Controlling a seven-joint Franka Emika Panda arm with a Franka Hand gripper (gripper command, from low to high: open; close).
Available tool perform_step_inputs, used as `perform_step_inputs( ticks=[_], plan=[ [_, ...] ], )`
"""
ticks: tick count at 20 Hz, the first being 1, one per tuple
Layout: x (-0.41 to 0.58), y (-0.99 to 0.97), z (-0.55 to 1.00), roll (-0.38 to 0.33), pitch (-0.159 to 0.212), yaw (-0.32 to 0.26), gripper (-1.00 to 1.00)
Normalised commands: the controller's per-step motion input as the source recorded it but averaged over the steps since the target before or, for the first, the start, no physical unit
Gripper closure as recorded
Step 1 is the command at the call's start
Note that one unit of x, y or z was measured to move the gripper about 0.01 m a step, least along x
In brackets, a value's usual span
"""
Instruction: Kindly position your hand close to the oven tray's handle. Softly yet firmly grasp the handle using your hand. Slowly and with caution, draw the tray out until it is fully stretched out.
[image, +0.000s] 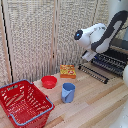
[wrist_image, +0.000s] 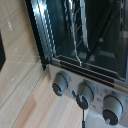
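A white and black robot arm (image: 100, 35) is seen in the upper right of the exterior frame, bent over the oven (image: 117, 52), which sits at the right edge against a pale slatted screen (image: 40, 35). The oven is largely covered by the arm. The tray (image: 109, 62), a rack of thin parallel bars, is seen jutting out of the oven toward the frame's middle, just below the arm's lower end, and a long dark panel (image: 93, 73) lies above and behind it, at the oven.

The pincer itself cannot be clearly picked out in either view, so whether it is open or closed cannot be told, and no contact with the tray is visible.

In the wrist view, the oven front is shown tilted: the open oven's dark inside with wire bars (wrist_image: 75, 30) in it, a silvery frame strip, and below it a row of round control knobs (wrist_image: 85, 92) on a light panel. Pale wood is seen to the frame's left.

Elsewhere on the counter in the exterior view, a red basket (image: 25, 102) with a blue rim is placed at lower left, a red bowl (image: 49, 81) sits near the centre, a blue cup (image: 68, 92) stands just beside and below it, and an orange box (image: 68, 71) is propped by the screen.
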Motion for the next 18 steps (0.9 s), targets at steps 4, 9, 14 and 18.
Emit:
perform_step_inputs(
  ticks=[4, 9, 14, 18],
  plan=[
    [0.071, -0.58, -0.23, -0.113, 0.031, 0.033, -1.0],
    [0.082, -0.63, -0.1, -0.083, 0.006, 0.011, -1.0],
    [0.135, -0.62, -0.08, -0.02, 0.032, 0.0, -1.0],
    [0.143, -0.41, -0.09, -0.007, 0.022, 0.0, -1.0]
  ],
)
